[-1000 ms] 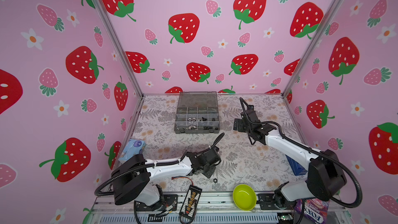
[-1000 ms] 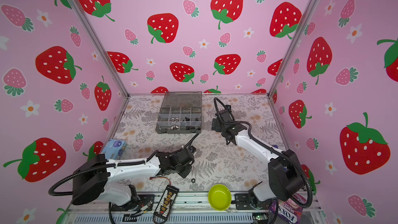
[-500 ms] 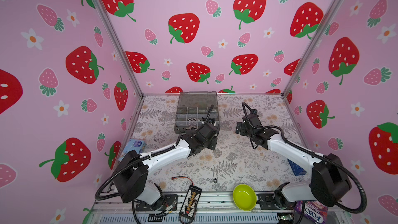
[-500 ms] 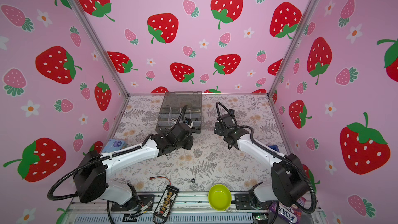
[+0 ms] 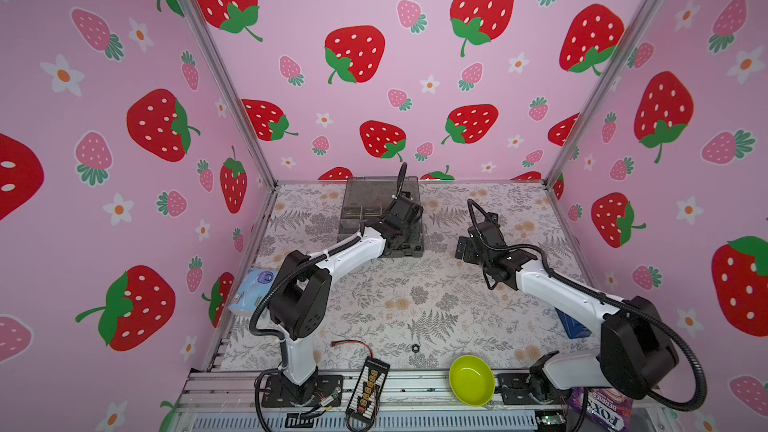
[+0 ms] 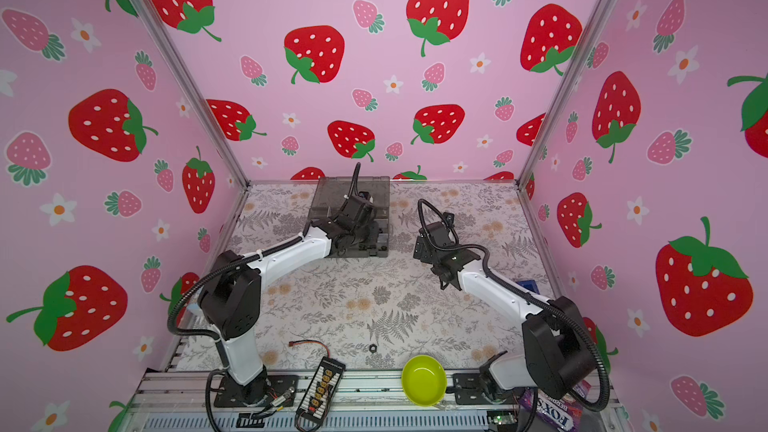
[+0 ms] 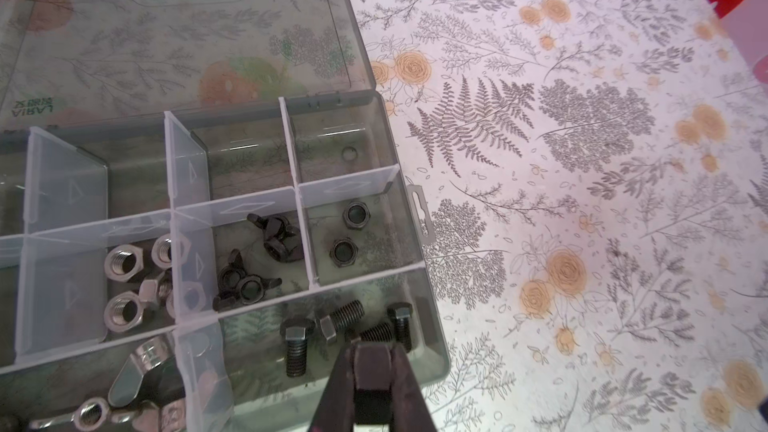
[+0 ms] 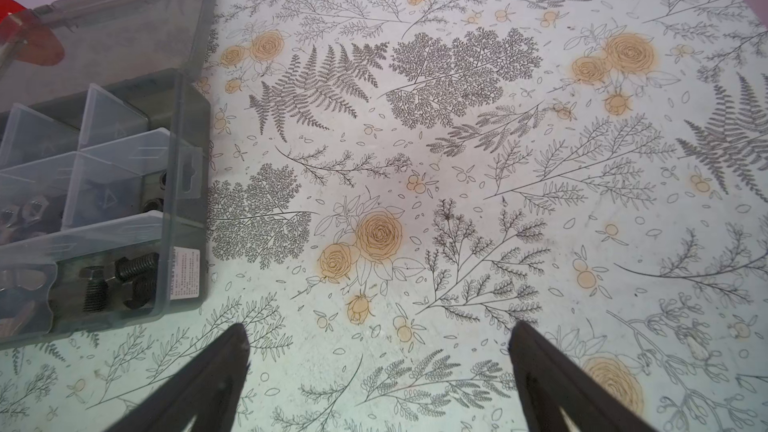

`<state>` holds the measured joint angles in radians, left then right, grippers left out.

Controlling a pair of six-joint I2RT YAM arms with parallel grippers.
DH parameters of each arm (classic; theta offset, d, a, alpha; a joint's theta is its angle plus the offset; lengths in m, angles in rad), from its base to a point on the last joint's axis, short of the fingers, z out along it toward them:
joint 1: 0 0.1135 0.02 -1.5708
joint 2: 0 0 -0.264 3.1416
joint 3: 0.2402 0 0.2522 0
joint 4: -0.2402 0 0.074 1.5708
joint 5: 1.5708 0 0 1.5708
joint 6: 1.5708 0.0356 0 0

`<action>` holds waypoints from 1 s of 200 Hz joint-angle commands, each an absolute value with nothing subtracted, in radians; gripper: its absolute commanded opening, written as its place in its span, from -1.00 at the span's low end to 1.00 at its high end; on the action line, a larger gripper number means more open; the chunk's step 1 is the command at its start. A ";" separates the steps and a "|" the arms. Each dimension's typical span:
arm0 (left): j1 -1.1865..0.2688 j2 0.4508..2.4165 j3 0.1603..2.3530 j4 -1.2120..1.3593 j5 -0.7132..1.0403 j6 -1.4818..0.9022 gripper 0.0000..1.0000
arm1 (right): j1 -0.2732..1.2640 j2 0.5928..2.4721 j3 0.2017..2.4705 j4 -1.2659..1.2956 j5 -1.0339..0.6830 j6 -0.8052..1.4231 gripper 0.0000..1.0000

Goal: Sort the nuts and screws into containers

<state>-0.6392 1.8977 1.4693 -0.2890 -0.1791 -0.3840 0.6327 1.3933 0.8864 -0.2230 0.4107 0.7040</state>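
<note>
Screw point(image 7: 371, 369) between left pincer point(image 7: 371, 350) tips

Screws point(image 7: 296, 347) in corner container point(image 7: 430, 317), nuts point(image 7: 274, 241) in adjoining ones

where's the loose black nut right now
In both top views the black nut lies alone on the mat near the front, between the wire and the green bowl.

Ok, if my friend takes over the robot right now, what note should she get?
Left pincer: shut on a black screw, over the screws in the organizer box.
Right pincer: open, empty, above the table.
Done: silver nuts, black wing nuts, black hex nuts and screws sit in separate compartments.
To do: drop this screw; fetch the loose black nut near the green bowl.
</note>
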 commanded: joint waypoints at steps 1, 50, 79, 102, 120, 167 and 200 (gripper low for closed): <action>-0.626 1.968 1.571 -0.331 -0.183 -0.362 -0.84 | 0.628 1.381 0.867 -0.207 0.413 0.732 0.99; -0.614 2.112 1.722 -0.374 -0.192 -0.361 -0.81 | 0.627 1.387 0.846 -0.200 0.390 0.737 0.99; -0.604 2.158 1.771 -0.397 -0.192 -0.358 -0.77 | 0.628 1.392 0.842 -0.200 0.390 0.747 0.99; -0.600 2.166 1.772 -0.402 -0.199 -0.359 -0.70 | 0.627 1.398 0.841 -0.190 0.381 0.749 0.99; -0.597 2.168 1.768 -0.408 -0.206 -0.357 -0.63 | 0.627 1.410 0.844 -0.184 0.371 0.745 0.99; -0.598 2.164 1.751 -0.407 -0.214 -0.352 -0.42 | 0.627 1.421 0.843 -0.180 0.363 0.750 0.99; -0.600 2.145 1.740 -0.399 -0.209 -0.355 -0.19 | 0.627 1.416 0.841 -0.183 0.363 0.747 0.99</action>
